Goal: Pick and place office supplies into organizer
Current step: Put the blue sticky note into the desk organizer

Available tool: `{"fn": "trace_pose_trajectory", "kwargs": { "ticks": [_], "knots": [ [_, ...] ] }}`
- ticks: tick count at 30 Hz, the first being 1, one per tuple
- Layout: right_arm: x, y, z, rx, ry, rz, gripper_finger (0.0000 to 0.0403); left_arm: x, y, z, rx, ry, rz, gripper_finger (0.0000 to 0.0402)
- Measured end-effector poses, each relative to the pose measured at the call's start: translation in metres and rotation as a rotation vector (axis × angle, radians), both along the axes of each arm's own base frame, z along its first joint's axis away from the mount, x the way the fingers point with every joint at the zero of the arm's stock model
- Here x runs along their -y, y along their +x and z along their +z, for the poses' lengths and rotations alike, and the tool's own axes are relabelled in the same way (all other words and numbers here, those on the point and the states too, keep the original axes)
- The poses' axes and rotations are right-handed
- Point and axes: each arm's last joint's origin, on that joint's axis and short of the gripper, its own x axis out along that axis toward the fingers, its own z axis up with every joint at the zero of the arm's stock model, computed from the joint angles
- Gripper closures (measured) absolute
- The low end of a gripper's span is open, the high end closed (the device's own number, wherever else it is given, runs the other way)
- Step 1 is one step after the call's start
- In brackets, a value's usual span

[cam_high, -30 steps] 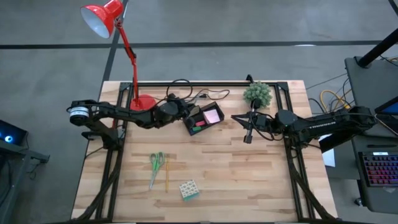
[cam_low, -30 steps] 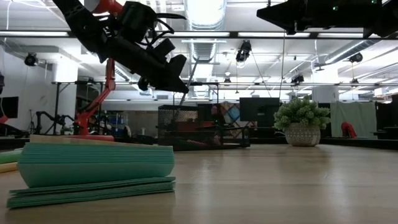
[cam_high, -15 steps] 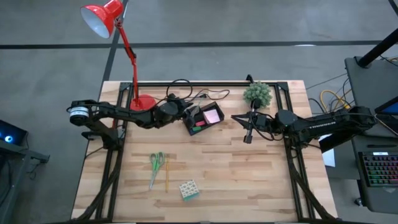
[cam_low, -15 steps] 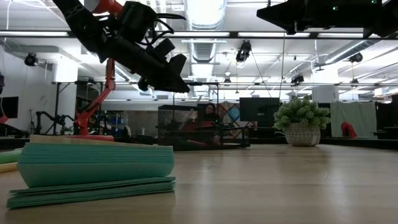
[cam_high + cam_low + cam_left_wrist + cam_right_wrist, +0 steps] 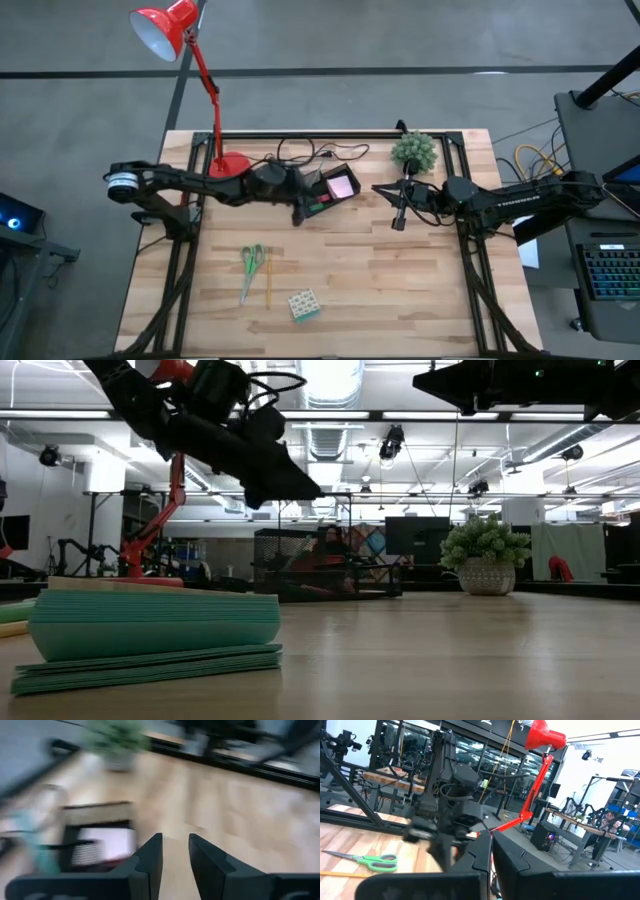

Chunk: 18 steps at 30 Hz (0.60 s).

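Note:
The black organizer [image 5: 330, 189] stands on the far middle of the table, a pink sticky-note pad [image 5: 342, 186] and green and pink erasers [image 5: 318, 201] inside it. My left gripper [image 5: 298, 212] hovers at the organizer's near left corner, narrowly open and empty; its wrist view [image 5: 175, 851] shows the tray [image 5: 97, 847] blurred. The green-handled scissors [image 5: 252, 264], the yellow pencil [image 5: 268, 282] and the teal paper pad with a patterned top lie flat on the near left part of the table. My right gripper [image 5: 398, 220] waits shut, right of the organizer.
The red lamp's base [image 5: 231, 164] stands behind the left arm, and cables [image 5: 310, 152] lie along the far edge. A small green plant [image 5: 414, 151] stands far right of the organizer. Bare wood [image 5: 400, 290] stretches across the near right of the table.
My left gripper has swung from over the organizer's left end toward the table's near edge, its fingers turning that way. The right arm has kept still.

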Motion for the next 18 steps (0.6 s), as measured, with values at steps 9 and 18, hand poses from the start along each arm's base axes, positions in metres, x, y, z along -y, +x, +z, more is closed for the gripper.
{"fn": "trace_pose_trajectory", "kwargs": {
  "ticks": [9,18],
  "knots": [
    [0.0,0.0,0.0,-0.002,-0.012,-0.002,0.0394,0.03,-0.016,0.011,-0.087,-0.143,-0.31,0.0321],
    [0.0,0.0,0.0,0.0,0.005,0.001,0.0394,0.086,-0.036,0.024,-0.153,-0.142,-0.499,0.0322]
  ]
}}
